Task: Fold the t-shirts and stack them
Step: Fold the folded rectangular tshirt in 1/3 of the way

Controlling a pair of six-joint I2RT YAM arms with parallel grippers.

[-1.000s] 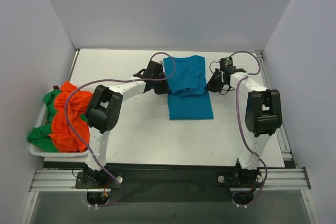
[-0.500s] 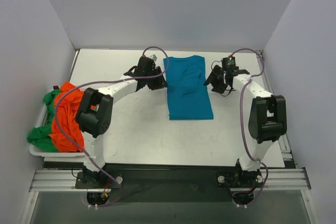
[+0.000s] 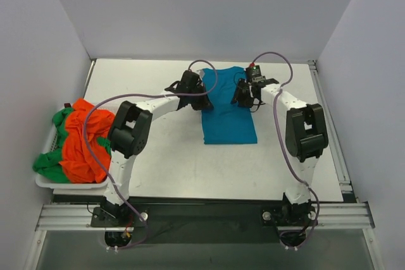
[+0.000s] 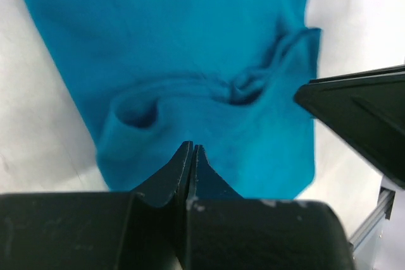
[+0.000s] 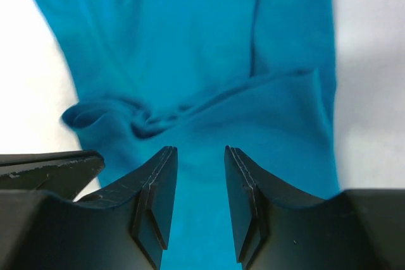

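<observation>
Teal t-shirt [image 3: 224,109] on table [image 3: 158,169] | basket [image 3: 69,186]: orange tee [image 3: 79,143], green tee [image 3: 47,164] | L claw [image 4: 192,150] closed | R claw [image 5: 199,153] spread

light: bright, even | shadows: faint | wrist views: slightly soft focus

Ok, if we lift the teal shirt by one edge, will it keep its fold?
Probably not: the teal shirt bunches into soft ridges, so it should droop. Pushing likely wrinkles it rather than sliding it flat.

One t-shirt [image 3: 229,121] on table [image 3: 158,156], others [image 3: 82,147] in basket [image 3: 47,183] at left
</observation>
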